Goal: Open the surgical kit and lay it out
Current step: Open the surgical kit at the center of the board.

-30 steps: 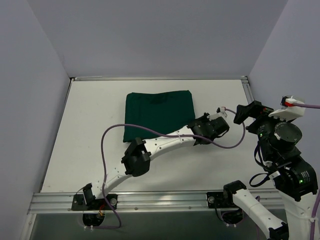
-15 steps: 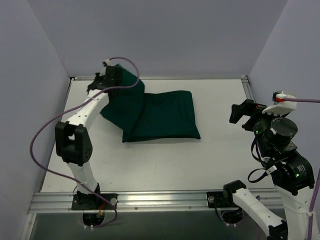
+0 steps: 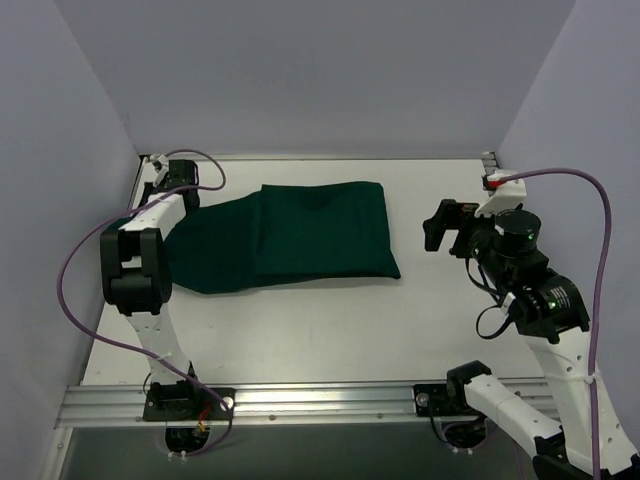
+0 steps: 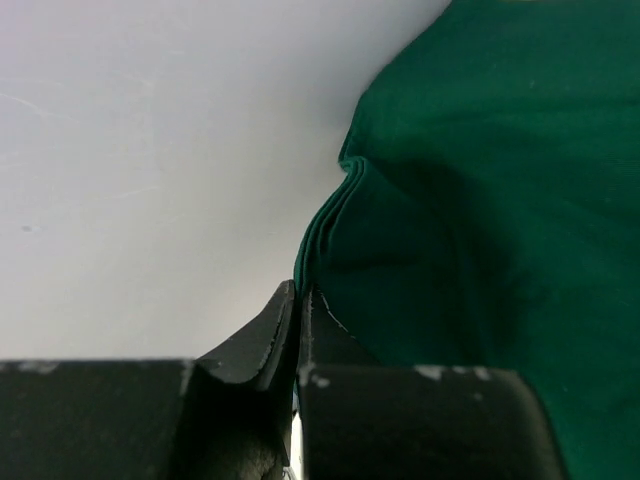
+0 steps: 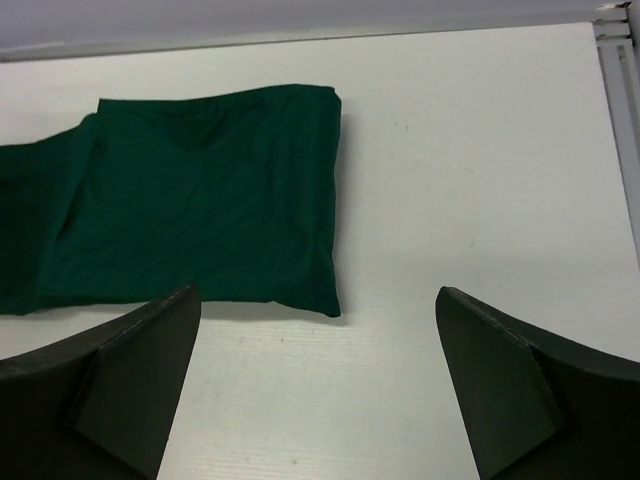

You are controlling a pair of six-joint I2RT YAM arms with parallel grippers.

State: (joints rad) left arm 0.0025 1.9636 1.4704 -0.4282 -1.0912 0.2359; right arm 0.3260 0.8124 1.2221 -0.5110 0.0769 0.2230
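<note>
The dark green cloth wrap lies mid-table as a folded bundle, with one flap spread flat to its left. My left gripper is at the far left of the table, at the flap's outer corner. In the left wrist view the left gripper is shut on the layered edge of the cloth. My right gripper hovers right of the bundle, open and empty. In the right wrist view the right gripper is spread wide, with the bundle ahead of it. The mesh tray, instruments and packets are hidden.
A metal rail runs along the near table edge. Grey walls close in the left, back and right sides. The left arm's purple cable loops over the left edge. Bare white tabletop lies in front of the bundle.
My left gripper has carried a cloth flap from the bundle's right side over to the far left, where it now lies flat. My right gripper has moved left, closer to the bundle.
</note>
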